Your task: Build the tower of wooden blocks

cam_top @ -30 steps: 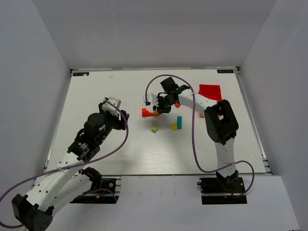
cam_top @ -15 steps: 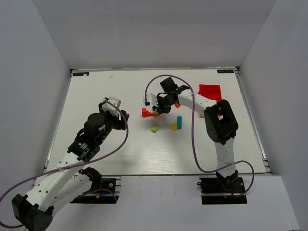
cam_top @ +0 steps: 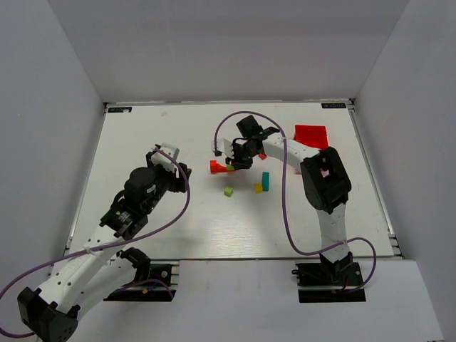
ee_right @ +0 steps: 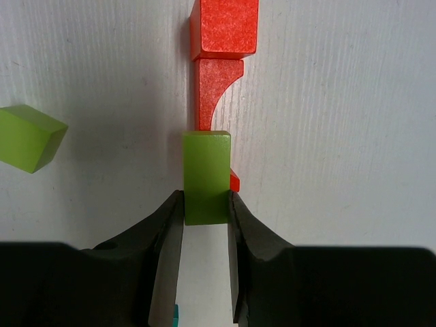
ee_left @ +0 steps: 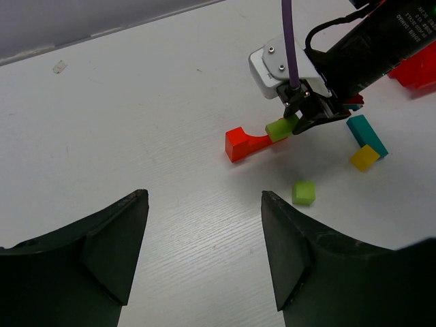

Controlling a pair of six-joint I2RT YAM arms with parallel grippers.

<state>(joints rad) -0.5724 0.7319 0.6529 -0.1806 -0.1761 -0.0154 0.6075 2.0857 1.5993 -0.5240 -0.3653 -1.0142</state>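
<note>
My right gripper (ee_right: 206, 199) is shut on a lime-green block (ee_right: 206, 177), its fingers pressed on both sides. The block sits over one end of the red arch piece (ee_right: 218, 82), which lies flat on the table (cam_top: 142, 142); whether block and arch touch I cannot tell. From above, the right gripper (cam_top: 234, 162) and red arch (cam_top: 218, 167) are at mid-table. A second lime-green cube (cam_top: 228, 191), a yellow cube (cam_top: 258, 188) and a teal bar (cam_top: 265, 181) lie nearer the arms. My left gripper (ee_left: 204, 199) hangs open and empty over bare table, left of the blocks.
A red plastic bin (cam_top: 312, 135) stands at the back right behind the right arm. A small orange piece (cam_top: 262, 155) lies beside the right arm's forearm. White walls enclose the table on three sides. A purple cable loops over each arm.
</note>
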